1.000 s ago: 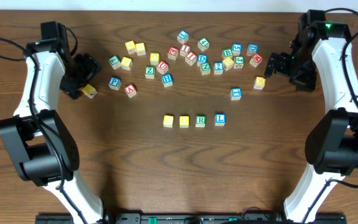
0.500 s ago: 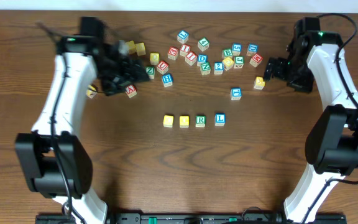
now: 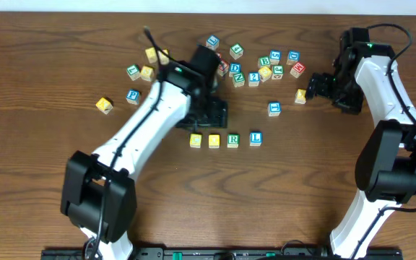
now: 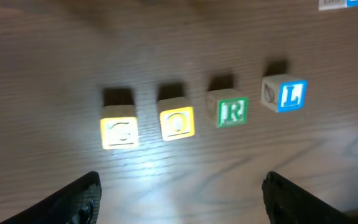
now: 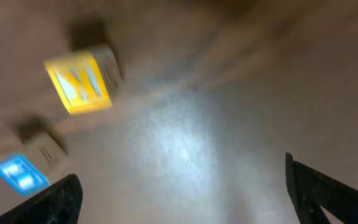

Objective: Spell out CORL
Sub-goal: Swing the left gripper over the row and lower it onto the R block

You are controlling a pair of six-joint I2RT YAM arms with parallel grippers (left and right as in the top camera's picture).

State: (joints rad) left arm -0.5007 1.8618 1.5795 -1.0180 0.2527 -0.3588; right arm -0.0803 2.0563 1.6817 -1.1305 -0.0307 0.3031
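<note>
Four letter blocks stand in a row at the table's middle: a yellow C block [image 3: 196, 141], a yellow O block [image 3: 214, 141], a green R block [image 3: 232, 140] and a blue L block [image 3: 256, 138]. The left wrist view shows the same row: C [image 4: 119, 133], O [image 4: 177, 123], R [image 4: 232, 112], L [image 4: 289, 96]. My left gripper [image 3: 214, 114] hovers just behind the row, open and empty [image 4: 182, 196]. My right gripper [image 3: 316, 85] is open and empty [image 5: 182, 190] at the far right, next to a yellow block [image 3: 301, 95].
Several loose letter blocks lie scattered across the back of the table, around [image 3: 238, 72]. A yellow block [image 3: 104, 105] sits alone at the left. A blue block [image 3: 274, 108] lies right of centre. In the right wrist view a yellow block [image 5: 79, 82] and a blue one [image 5: 20, 174] show.
My left arm has swung from the far left across the table to just behind the row of four blocks. The right gripper has lowered slightly. The row has not moved.
</note>
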